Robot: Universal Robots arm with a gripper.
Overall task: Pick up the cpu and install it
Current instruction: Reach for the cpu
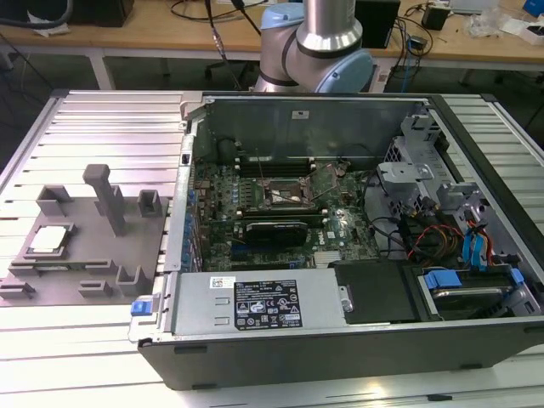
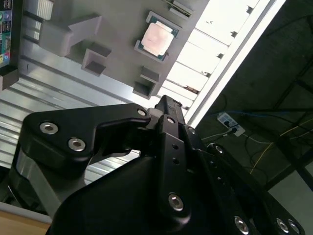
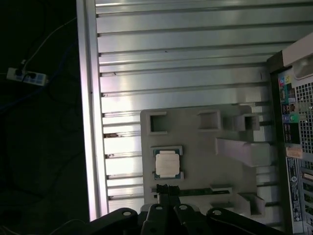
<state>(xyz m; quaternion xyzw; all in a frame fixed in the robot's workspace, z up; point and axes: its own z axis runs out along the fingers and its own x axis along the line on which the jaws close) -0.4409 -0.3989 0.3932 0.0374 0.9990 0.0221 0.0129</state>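
Exterior view: cpu [image 1: 49, 240] lies flat, silver top up, in a shallow recess of the grey fixture [image 1: 89, 255]. The fixture sits on the slatted table [image 1: 102, 119], on the exterior view's left. The open case [image 1: 340, 344] is beside it on the exterior view's right, with the board [image 1: 336, 225] exposed. The black socket [image 1: 285, 197] is near the middle of the board, well apart from the cpu. The arm [image 1: 327, 34] rises behind the far wall of the case.

First wrist view: gripper [image 3: 163, 187] hangs over the fixture [image 3: 195, 134]. Its two slim fingertips are pressed together with nothing between them. Cpu [image 3: 167, 164] appears just past the tips, seated square in its recess. Contact is not evident.

Second wrist view: gripper [image 2: 165, 100] is seen edge-on, tips closed and empty. Cpu [image 2: 157, 39] is apart from it on the fixture [image 2: 122, 22], with a visible gap to the tips. Grey posts and pockets of the fixture stand around the cpu, none touching its top.

Cpu is not picked up and not in the socket.
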